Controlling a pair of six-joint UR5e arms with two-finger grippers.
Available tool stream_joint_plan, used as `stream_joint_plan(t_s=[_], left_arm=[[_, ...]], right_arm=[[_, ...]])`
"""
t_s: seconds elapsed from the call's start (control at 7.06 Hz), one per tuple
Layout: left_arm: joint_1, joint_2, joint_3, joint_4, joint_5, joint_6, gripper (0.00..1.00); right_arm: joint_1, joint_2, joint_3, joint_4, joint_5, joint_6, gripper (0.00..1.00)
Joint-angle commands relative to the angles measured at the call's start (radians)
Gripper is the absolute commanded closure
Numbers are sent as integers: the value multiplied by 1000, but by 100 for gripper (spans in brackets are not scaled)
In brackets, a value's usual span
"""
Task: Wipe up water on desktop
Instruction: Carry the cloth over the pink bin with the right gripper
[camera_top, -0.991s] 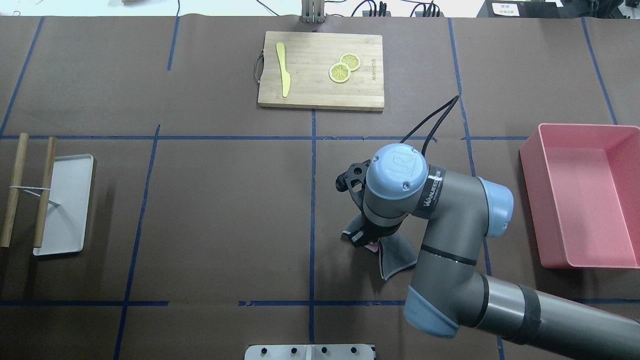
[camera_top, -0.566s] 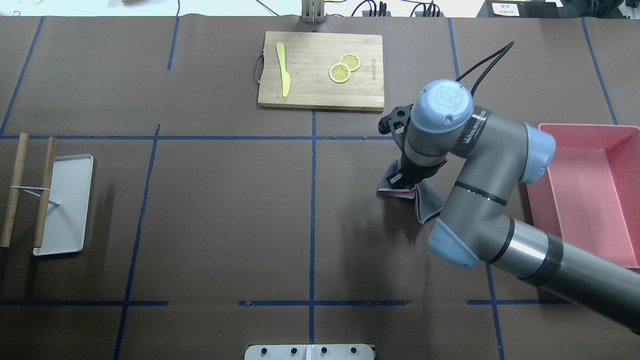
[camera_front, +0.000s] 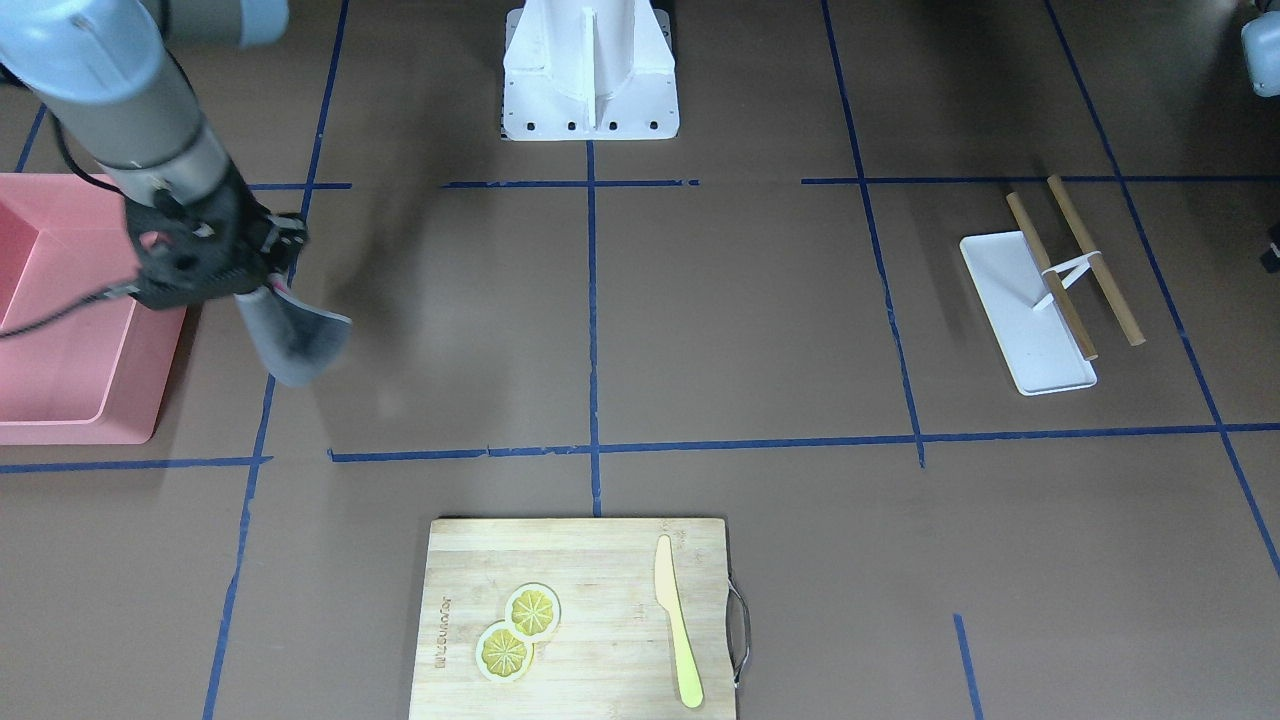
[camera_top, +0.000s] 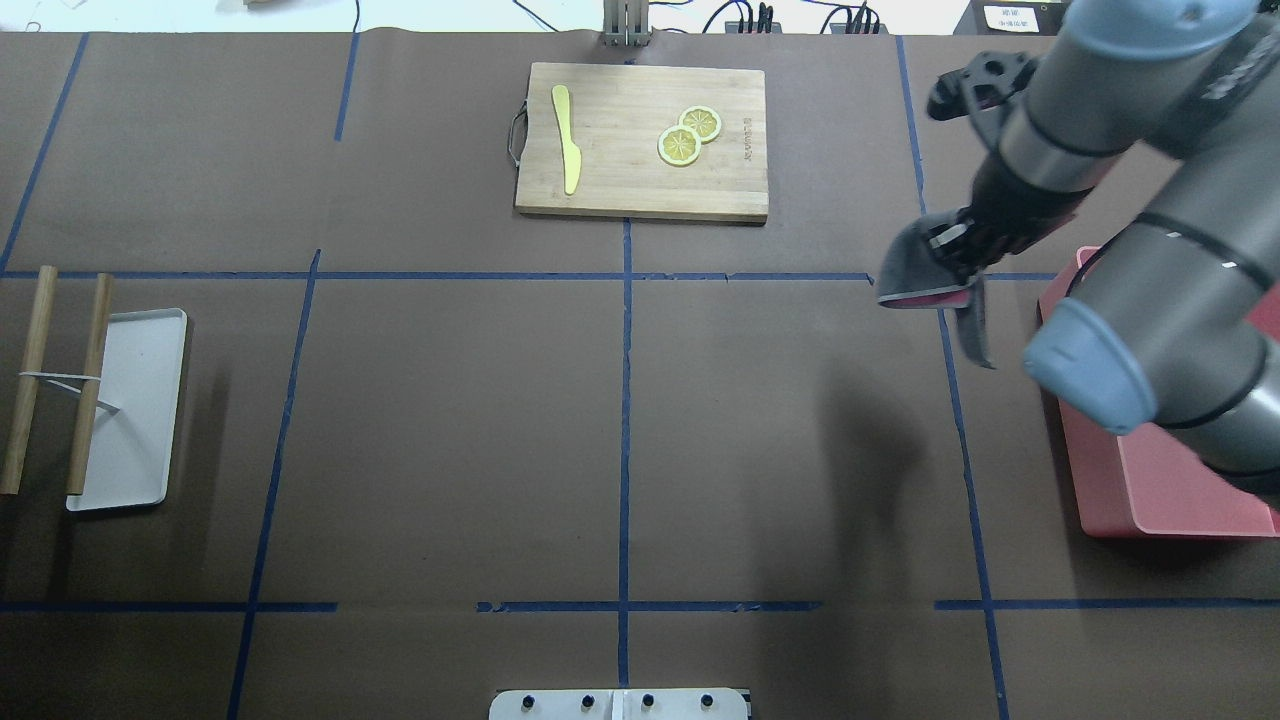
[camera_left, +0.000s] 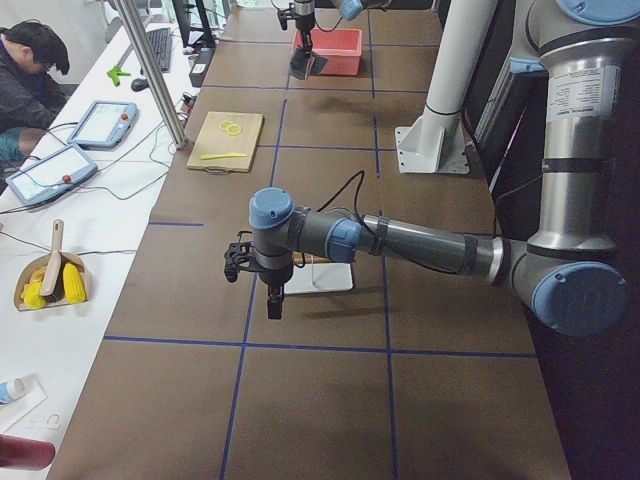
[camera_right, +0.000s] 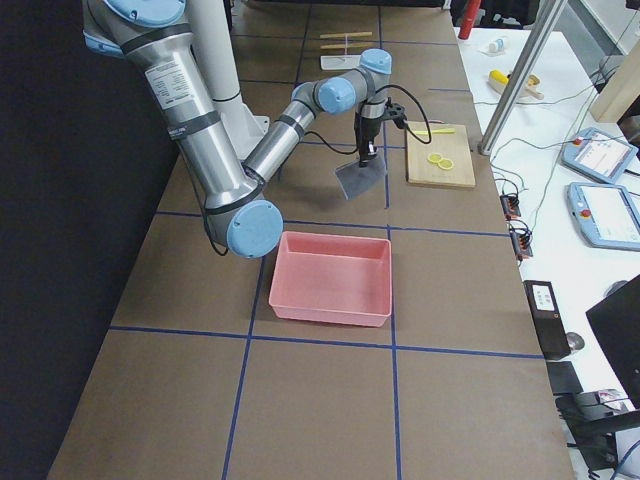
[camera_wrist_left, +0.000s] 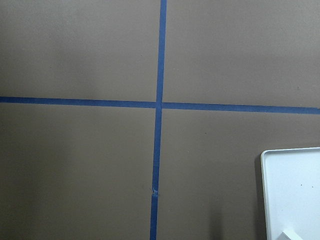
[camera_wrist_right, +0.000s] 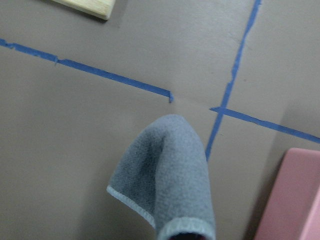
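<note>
The desktop (camera_top: 450, 400) is dark brown with blue tape lines. My right gripper (camera_top: 955, 255) is shut on a grey cloth (camera_top: 915, 275) and holds it off the desktop, just left of the pink bin (camera_top: 1150, 490). The cloth hangs loose below the gripper in the front view (camera_front: 295, 335) and the right wrist view (camera_wrist_right: 165, 175), over a tape crossing. No water shows on the desktop. My left gripper (camera_left: 272, 295) points down over the desktop near the white tray (camera_left: 325, 278). I cannot tell if it is open or shut.
A bamboo cutting board (camera_top: 640, 140) with a yellow knife (camera_top: 567, 140) and two lemon slices (camera_top: 688, 135) lies at the far middle. The white tray (camera_top: 130, 410) with two wooden sticks (camera_top: 60, 380) lies at the left. The robot base plate (camera_top: 620, 705) is at the near edge.
My right arm has carried the grey cloth from the middle of the desktop away and to the right, lifting it off the surface beside the pink bin.
</note>
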Motion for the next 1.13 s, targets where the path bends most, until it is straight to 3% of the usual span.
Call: stream_joint_plan(t_s=[0.0,0.28,0.57,0.71,0.99], left_arm=[[0,1,2,0,1,0,0],[0,2,2,0,1,2,0],[1,5,14,-2,1,6,0],[2,5,20,-2,1,8,0],[2,5,29,-2,1,11,0]], right_arm=[[92,-94,185,-219,4,-205,99],[186,-269,195,-211,0,-356,97],[253,-443,184,-31,3,-452,97],[254,-464,116,62,20,-451,97],[254,-464,40,124,70,-454,96]])
